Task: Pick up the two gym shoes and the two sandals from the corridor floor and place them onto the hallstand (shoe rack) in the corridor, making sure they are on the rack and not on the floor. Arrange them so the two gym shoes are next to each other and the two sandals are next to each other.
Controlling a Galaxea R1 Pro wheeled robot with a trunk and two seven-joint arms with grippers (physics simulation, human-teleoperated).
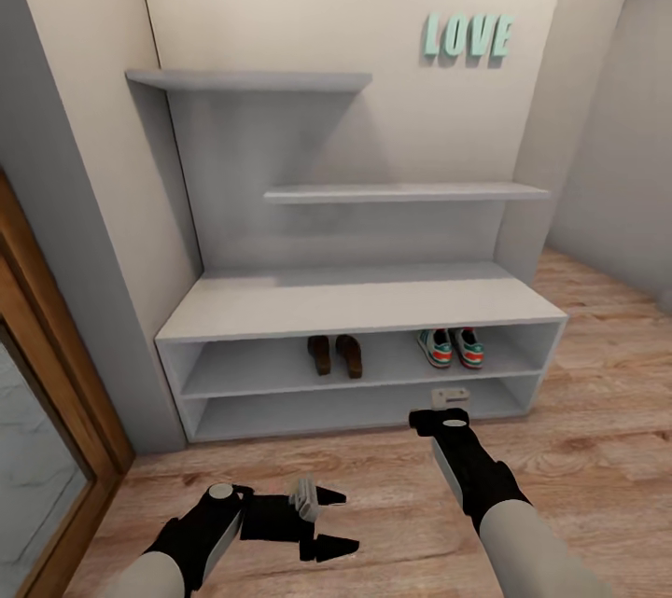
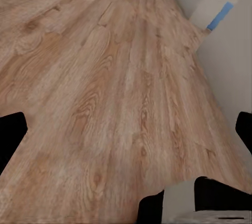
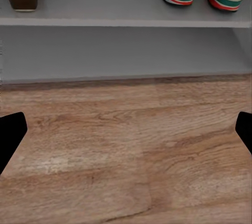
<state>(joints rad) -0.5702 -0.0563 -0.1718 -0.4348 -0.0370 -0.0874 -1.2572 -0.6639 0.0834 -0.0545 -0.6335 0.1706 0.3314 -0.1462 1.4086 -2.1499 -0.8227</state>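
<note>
Both tools are spread wide and hold nothing: the left tool [image 1: 327, 521] hangs low over the wood-plank floor [image 1: 579, 449], the right tool [image 1: 449, 398] faces the hallstand [image 1: 355, 304]. On its upper open shelf row the two brown sandals [image 1: 336, 354] stand side by side, and the two gym shoes [image 1: 451, 347] sit paired further right.

Soft, even, shadow-poor rendered light; slightly blurry wrist views; mild wide-angle stretch at edges
</note>
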